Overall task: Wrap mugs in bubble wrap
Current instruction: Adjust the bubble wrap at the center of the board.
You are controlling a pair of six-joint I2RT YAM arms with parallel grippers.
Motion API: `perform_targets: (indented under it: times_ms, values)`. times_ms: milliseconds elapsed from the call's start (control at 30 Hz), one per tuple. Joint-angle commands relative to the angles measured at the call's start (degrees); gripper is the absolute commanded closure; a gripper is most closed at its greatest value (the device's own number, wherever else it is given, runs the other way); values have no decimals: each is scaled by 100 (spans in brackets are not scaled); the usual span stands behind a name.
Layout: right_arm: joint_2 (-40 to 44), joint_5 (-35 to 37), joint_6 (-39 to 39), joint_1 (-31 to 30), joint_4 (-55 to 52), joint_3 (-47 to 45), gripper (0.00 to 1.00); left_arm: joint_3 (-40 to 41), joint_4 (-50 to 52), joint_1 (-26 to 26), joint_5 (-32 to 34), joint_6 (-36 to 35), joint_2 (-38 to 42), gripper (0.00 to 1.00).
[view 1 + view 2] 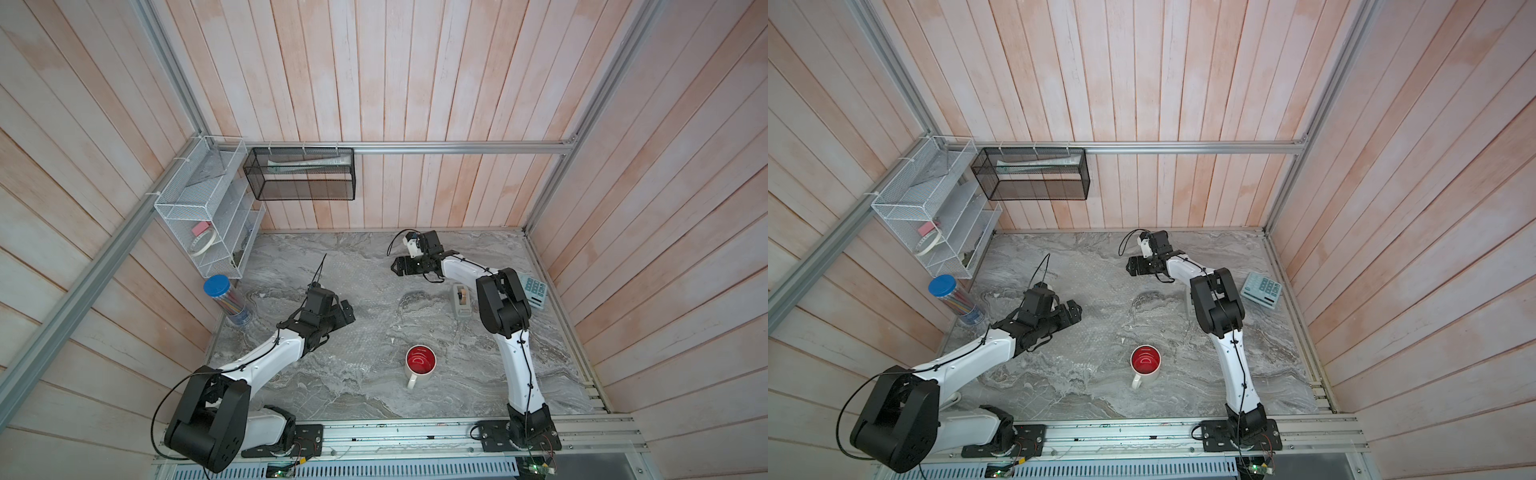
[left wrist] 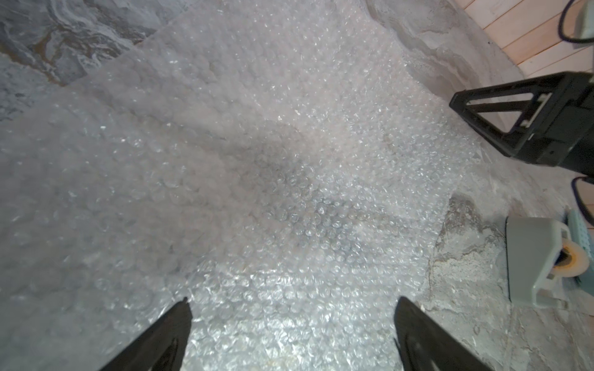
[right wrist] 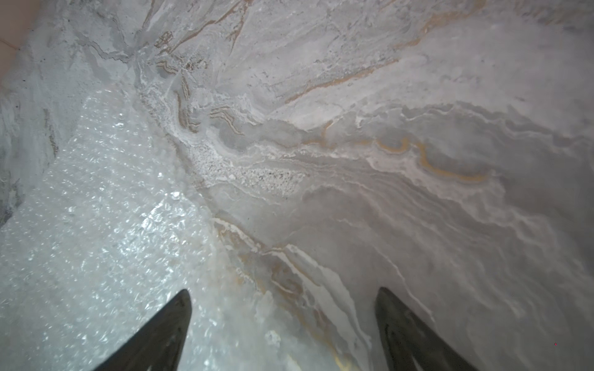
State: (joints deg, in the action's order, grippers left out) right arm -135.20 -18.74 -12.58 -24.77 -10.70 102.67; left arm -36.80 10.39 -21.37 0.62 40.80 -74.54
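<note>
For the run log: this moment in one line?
mug: upright, unwrapped | bubble wrap: spread out | left tool: open, empty | right tool: open, at wrap edge

I count one mug [image 1: 420, 360], one bubble wrap sheet [image 2: 257, 144], one tape dispenser [image 1: 459, 305], one calculator [image 1: 536, 291], one blue-lidded jar [image 1: 217, 286], one white wire basket [image 1: 183, 195], one black wire basket [image 1: 299, 189].

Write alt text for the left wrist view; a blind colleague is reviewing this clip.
A clear, crinkly bubble wrap sheet lies spread over the grey marbled tabletop, filling most of the frame. The black left gripper hangs wide open above it, holding nothing. A grey tape dispenser sits beside the sheet.
</note>
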Motion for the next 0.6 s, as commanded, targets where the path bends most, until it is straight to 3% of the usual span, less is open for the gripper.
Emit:
perform_targets:
  times_ms: [0,233,400,567]
  values:
    - [-78,-302,-107,8,-276,-47,26,154,242,88,6,297,88,0]
    - [183,-346,-77,3,-266,-529,51,394,185,306,14,692,153,0]
    - [575,-334,-244,34,-105,-1184,87,467,-182,575,-183,610,-151,0]
    - [1389,-470,-670,26,462,-2441,100,-13,-422,864,-251,165,-921,0]
